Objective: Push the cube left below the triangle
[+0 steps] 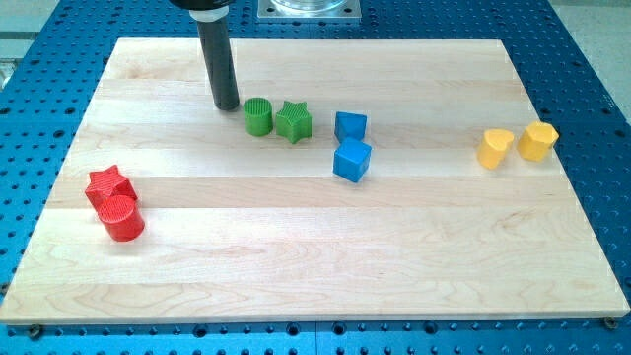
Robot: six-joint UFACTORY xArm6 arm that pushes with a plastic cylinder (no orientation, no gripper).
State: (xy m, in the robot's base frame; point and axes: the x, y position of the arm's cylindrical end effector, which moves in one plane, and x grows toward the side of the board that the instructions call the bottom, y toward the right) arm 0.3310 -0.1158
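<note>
My tip has no jaws, so it grips nothing; it stands at nine o'clock of the green cylinder, well apart from the blue cube. The cube sits at six o'clock of the blue triangle, almost touching. I think my tip must go round to the cube's three o'clock side to push it left.

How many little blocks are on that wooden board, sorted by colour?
Red: 2, a red star and a red cylinder
Green: 2, a green cylinder and a green star
Blue: 2, a blue cube and another blue block
Yellow: 2, two yellow blocks
Total: 8
</note>
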